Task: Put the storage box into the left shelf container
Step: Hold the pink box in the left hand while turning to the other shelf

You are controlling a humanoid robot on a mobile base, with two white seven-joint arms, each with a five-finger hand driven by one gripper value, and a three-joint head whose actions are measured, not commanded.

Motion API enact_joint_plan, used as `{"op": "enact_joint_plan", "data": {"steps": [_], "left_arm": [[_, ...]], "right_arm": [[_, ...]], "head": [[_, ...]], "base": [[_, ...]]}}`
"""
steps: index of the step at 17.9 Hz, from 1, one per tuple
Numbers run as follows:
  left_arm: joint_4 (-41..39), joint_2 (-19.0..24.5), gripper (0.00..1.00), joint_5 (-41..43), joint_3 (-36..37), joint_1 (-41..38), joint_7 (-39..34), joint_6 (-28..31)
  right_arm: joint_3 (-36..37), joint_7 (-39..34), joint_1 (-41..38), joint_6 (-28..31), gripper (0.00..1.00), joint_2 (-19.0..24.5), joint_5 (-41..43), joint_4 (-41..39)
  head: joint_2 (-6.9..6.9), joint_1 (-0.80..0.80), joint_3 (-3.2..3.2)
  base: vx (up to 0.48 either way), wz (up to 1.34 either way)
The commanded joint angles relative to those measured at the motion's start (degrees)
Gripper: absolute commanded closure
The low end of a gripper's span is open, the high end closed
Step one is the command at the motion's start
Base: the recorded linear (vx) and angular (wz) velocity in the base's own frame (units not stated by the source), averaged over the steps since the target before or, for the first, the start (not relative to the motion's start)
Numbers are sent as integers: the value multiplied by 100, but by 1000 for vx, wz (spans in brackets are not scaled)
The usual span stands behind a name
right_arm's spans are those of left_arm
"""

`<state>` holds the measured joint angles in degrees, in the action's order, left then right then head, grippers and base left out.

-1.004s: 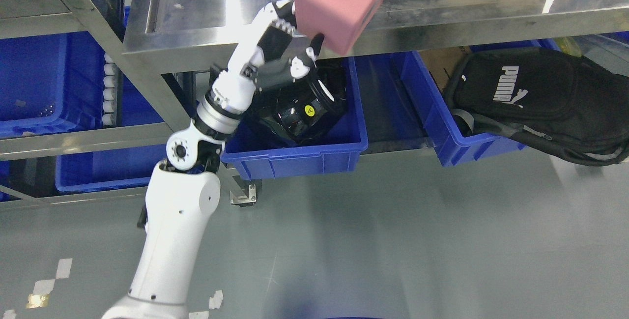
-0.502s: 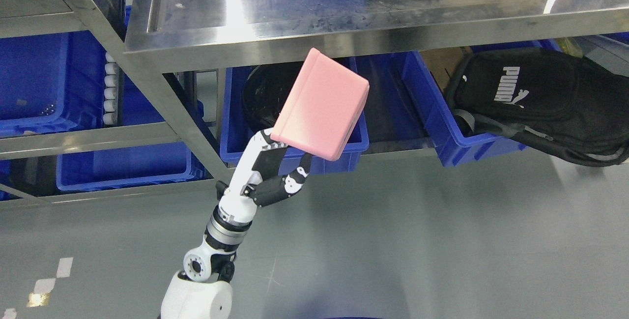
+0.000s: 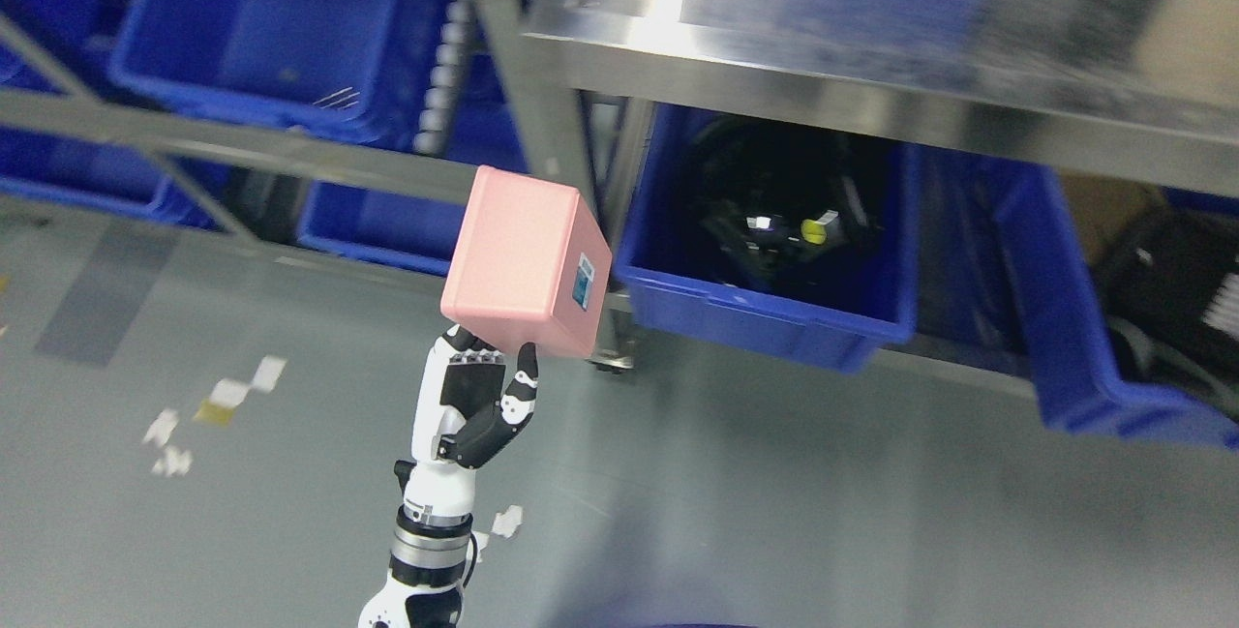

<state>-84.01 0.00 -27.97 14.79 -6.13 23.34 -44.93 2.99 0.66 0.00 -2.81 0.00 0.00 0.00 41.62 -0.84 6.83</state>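
The pink storage box (image 3: 523, 258) hangs in the air in front of the steel shelf post (image 3: 537, 110), with a small blue label on its right face. My left hand (image 3: 496, 352) is under it, shut on its lower edge, and the arm rises from the bottom edge. On the left shelf stand blue containers: one on the upper level (image 3: 252, 38) and one lower (image 3: 382, 226), just behind and left of the box. The right hand is out of sight.
A blue bin (image 3: 774, 318) holding a black device sits under the steel table (image 3: 871, 57), to the right of the box. Another blue bin (image 3: 1094, 357) with a black bag is at the far right. Grey floor with bits of tape (image 3: 227, 394) lies below.
The whole view has swung left and tilted. The left hand, still holding the pink box, has come down from table-top height and now sits in front of the shelf post.
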Motion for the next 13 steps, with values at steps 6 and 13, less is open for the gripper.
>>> {"op": "enact_joint_plan", "data": {"steps": [6, 13], "left_arm": [[-10, 150, 96, -147, -494, -380, -31, -7], [-10, 176, 96, -156, -548, -380, -14, -7]], "right_arm": [[0, -57, 27, -9, 0, -100, 123, -100], [0, -57, 27, 0, 0, -100, 123, -100]], "head": [[4, 0, 0], [6, 0, 0]], "base": [[101, 1838], [212, 1648]]}}
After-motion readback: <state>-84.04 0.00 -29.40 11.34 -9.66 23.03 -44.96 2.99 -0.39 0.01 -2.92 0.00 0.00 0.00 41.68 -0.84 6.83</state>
